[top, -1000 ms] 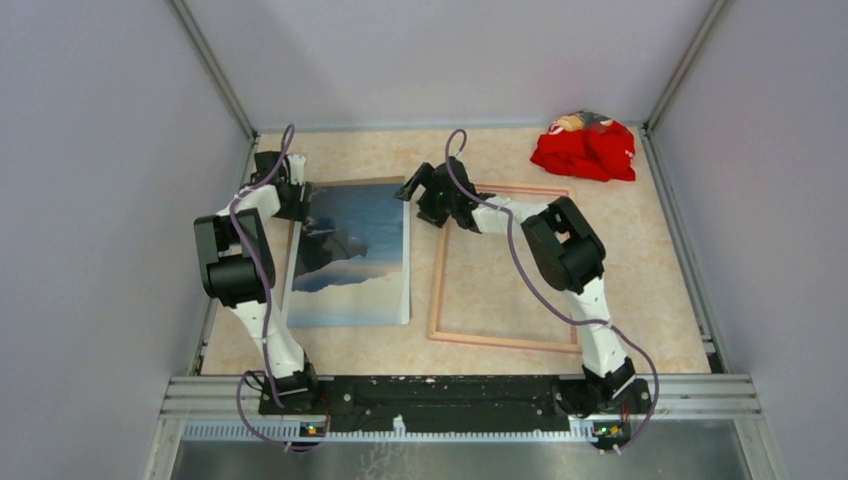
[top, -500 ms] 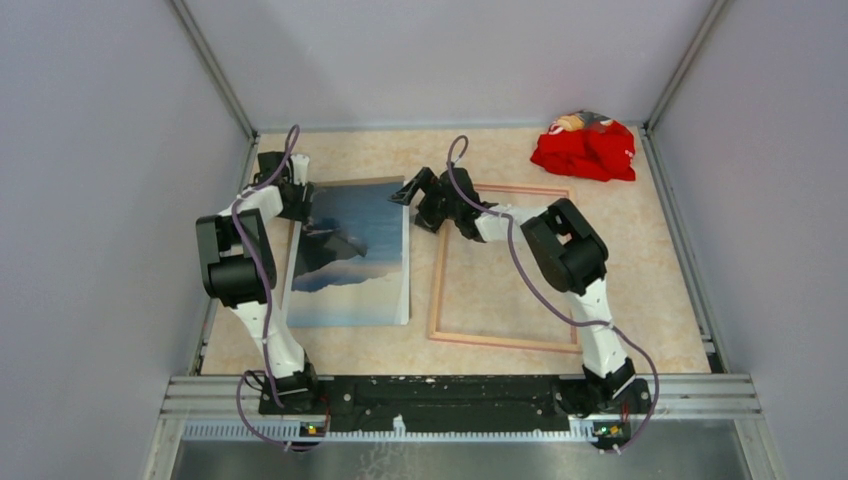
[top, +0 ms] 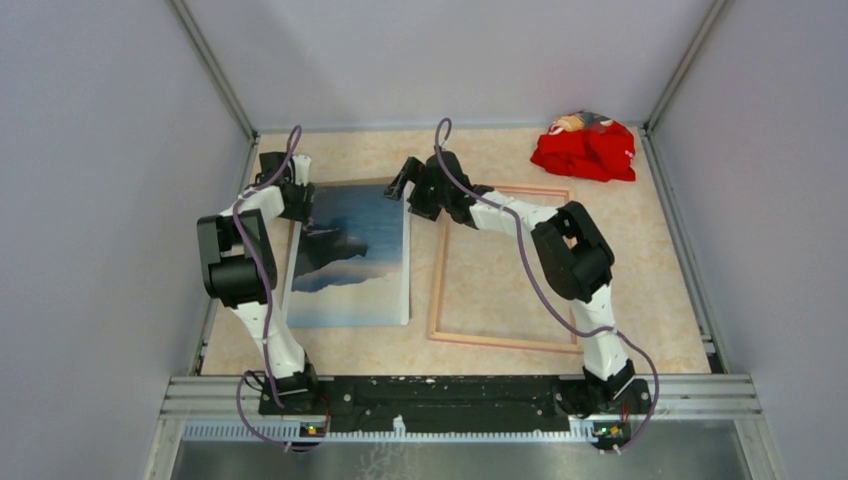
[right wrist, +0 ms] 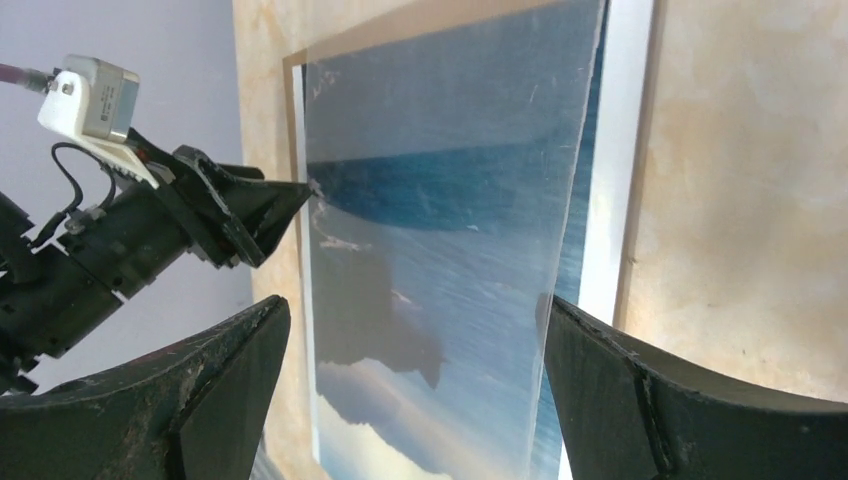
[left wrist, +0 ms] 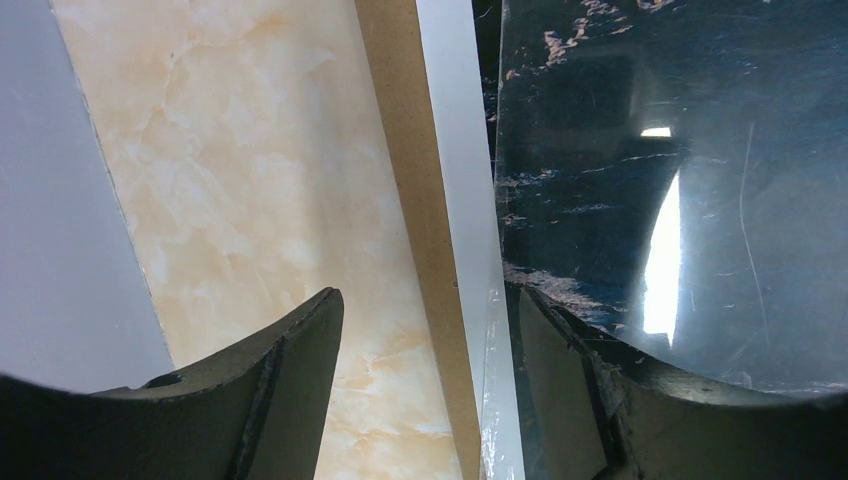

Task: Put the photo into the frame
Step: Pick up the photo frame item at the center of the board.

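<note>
Both released, left claw [left wrist: 430, 305] and right claw [right wrist: 418, 310] are flanking the thin, likely floppy photo's [top: 350, 260] graspable side edges.

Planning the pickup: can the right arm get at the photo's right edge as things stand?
Probably yes: the right arm has its open jaws by the far right corner of the photo, nothing in between.

The photo [top: 350, 250] shows deep blue sea, dark mountains and pale hazy sky, with a white margin along its edge. The frame [top: 437, 290] is pale pinkish wood. The tabletop [top: 640, 260] is cream, marbled with peach veins. The crumpled cloth [top: 585, 152] is bright red; the backing board [left wrist: 405, 180] is plain brown.
</note>
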